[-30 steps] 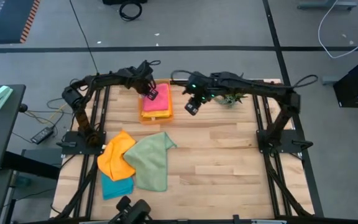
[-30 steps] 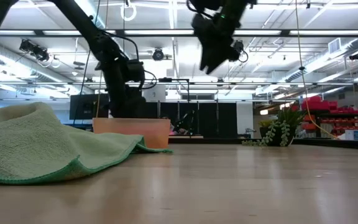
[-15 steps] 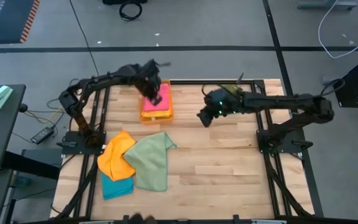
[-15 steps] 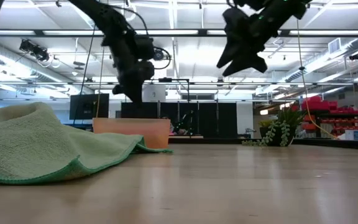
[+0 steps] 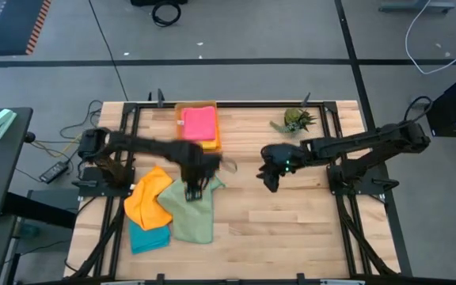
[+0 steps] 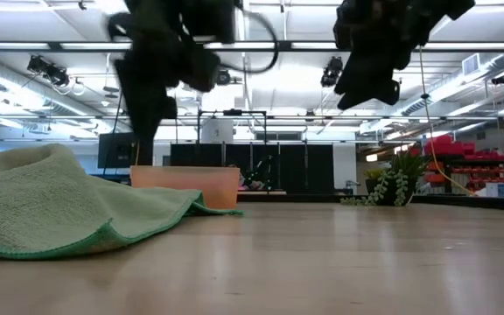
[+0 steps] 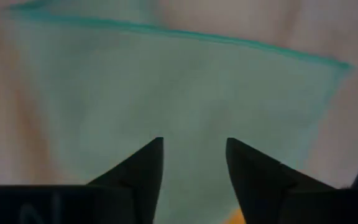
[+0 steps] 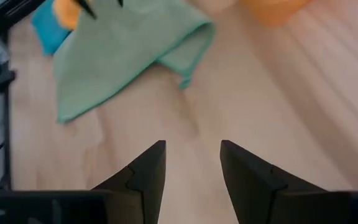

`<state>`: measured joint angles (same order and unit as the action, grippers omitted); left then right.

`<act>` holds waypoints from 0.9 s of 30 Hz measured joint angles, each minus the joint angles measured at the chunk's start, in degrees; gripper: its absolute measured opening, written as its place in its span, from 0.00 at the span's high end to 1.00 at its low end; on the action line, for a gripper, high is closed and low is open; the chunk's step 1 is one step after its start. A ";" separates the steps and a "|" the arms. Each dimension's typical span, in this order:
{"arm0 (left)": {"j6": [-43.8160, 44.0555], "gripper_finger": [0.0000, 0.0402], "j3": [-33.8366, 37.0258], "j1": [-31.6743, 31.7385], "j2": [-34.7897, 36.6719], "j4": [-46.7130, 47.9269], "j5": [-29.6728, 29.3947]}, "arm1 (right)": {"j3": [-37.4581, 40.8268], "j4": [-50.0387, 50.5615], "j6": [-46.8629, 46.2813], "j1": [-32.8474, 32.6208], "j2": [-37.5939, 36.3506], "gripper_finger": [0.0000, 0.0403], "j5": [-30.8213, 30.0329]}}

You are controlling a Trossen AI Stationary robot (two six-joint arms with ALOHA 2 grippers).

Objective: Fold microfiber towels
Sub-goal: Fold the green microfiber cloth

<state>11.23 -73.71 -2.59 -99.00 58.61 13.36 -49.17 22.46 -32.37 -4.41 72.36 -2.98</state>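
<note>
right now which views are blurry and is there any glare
High view: the left arm is smeared by motion where its left gripper hangs over the sage green towel; the table is sharp. Low view: bright ceiling strip lights glare, leaving both arms dark silhouettes. Left wrist view: the towel is soft and out of focus. Right wrist view: the right gripper is crisp, the wood below slightly blurred.

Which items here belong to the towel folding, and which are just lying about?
Job: sage green towel under the open left tool; orange towel; teal towel; pink towel; orange tray; open right tool.
Lying about: plant.
</note>
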 joint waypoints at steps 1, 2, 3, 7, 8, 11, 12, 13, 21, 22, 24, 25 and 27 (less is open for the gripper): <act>0.51 0.51 0.26 -3.15 0.00 -1.49 0.00 | 0.00 -0.13 0.21 -1.04 0.00 0.60 0.02; 1.31 0.49 0.37 -6.32 0.00 -2.94 0.00 | 0.00 -0.27 0.47 -2.07 0.00 0.60 0.00; 1.83 0.48 0.39 -9.53 0.00 -4.77 0.03 | 0.00 -0.47 0.88 -3.00 0.00 0.60 -0.14; 5.48 0.45 0.43 -21.13 0.00 -17.32 -4.34 | 0.00 -0.44 2.33 -6.33 0.00 0.60 -2.45; 6.07 0.45 0.43 -23.67 -0.15 -20.91 -6.83 | 0.00 -0.44 2.62 -7.02 0.00 0.60 -3.14; 6.21 0.47 0.41 -30.00 -1.54 -30.23 -15.67 | 0.00 -0.40 3.44 -8.58 0.00 0.60 -4.63; 6.92 0.48 0.41 -31.50 -2.26 -32.09 -17.86 | 0.00 -0.41 3.44 -8.95 0.00 0.60 -4.72; 8.54 0.49 0.41 -32.78 -2.98 -32.78 -19.62 | 0.00 -0.42 3.39 -9.23 0.00 0.60 -4.73; 22.18 0.55 0.43 -35.15 -11.83 -36.26 -21.12 | 0.00 -0.62 2.96 -11.24 0.00 0.60 -6.79; 22.76 0.55 0.43 -34.84 -12.90 -37.33 -21.07 | 0.00 -0.60 2.59 -11.29 0.00 0.60 -7.33; 25.04 0.56 0.43 -34.16 -14.58 -39.01 -21.11 | 0.00 -0.62 1.89 -11.27 0.00 0.60 -7.54; 26.66 0.56 0.43 -33.74 -15.06 -38.88 -21.09 | 0.00 -0.58 1.85 -11.27 0.00 0.60 -7.56; 30.33 0.56 0.43 -33.01 -15.34 -38.67 -21.18 | 0.00 -0.58 1.88 -11.27 0.00 0.60 -7.50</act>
<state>41.56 -73.28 -35.61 -114.34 19.93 -7.82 -49.17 21.89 -30.49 -15.68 72.36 -10.48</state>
